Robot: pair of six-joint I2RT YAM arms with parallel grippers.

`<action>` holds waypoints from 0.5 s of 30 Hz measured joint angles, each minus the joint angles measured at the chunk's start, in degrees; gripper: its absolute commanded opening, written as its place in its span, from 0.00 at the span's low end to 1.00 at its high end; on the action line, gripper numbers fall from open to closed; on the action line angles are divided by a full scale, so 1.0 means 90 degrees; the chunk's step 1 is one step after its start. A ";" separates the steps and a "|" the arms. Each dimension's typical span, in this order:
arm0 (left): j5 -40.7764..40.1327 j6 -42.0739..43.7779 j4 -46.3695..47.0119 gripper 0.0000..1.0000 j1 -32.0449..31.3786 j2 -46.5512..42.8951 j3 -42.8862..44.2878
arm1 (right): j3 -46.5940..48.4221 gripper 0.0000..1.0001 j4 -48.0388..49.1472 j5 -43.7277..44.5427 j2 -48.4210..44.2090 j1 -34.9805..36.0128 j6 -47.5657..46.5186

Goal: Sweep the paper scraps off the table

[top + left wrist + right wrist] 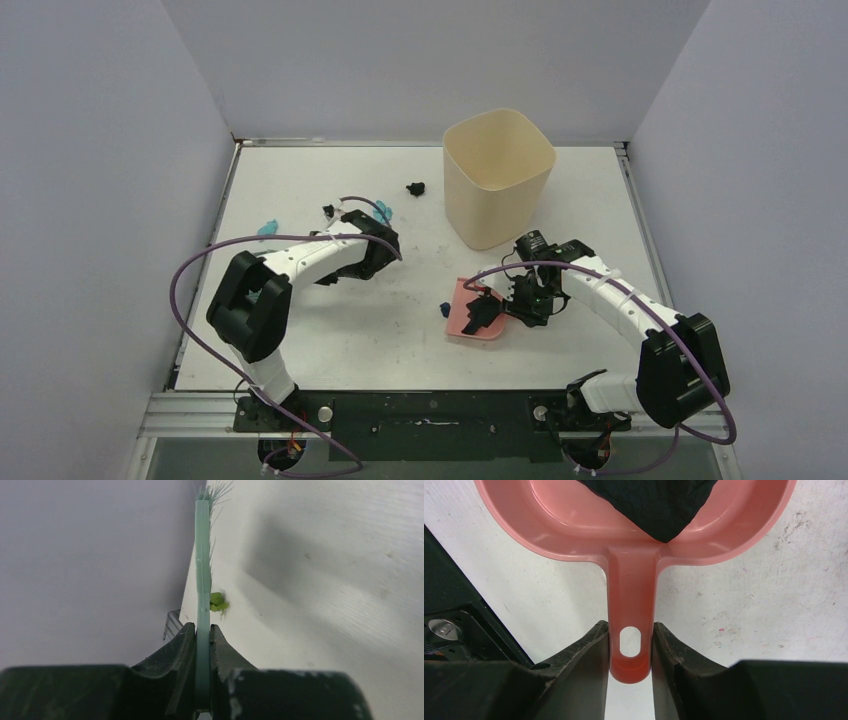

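one black scrap [654, 505] lies in the right tool's [630, 645] dustpan [574, 525].

Open bench [380, 345] lies at near centre between the left arm [300, 262] and the right arm [615, 298], and along the far edge left of the beige bin [497, 180], where one black paper scrap [416, 187] sits. The bin blocks the far right-centre. The pink dustpan [458, 322] lies near its front, with a dark blue scrap [444, 311] just beside the pan's left edge, and walls [100, 200] close three sides.
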 measured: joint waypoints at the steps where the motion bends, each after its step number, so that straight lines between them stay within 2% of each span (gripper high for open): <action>1: -0.0182 -0.0085 -0.0049 0.00 0.0180 0.0000 -0.0024 | 0.0000 0.05 -0.0002 -0.0019 -0.0002 0.0000 -0.0005; 4: -0.0546 -0.0233 -0.0097 0.00 0.0716 0.0000 -0.0039 | 0.0000 0.05 -0.0022 -0.0085 -0.0012 0.0000 -0.0053; 10: -0.0719 -0.0257 -0.0087 0.00 0.1982 0.0053 -0.0153 | 0.0002 0.05 -0.0058 -0.0126 -0.0075 0.0000 -0.0126; 15: -0.0369 0.0563 0.0505 0.00 0.2990 0.0058 -0.0508 | 0.0002 0.05 -0.0056 -0.0136 -0.0194 0.0000 -0.0168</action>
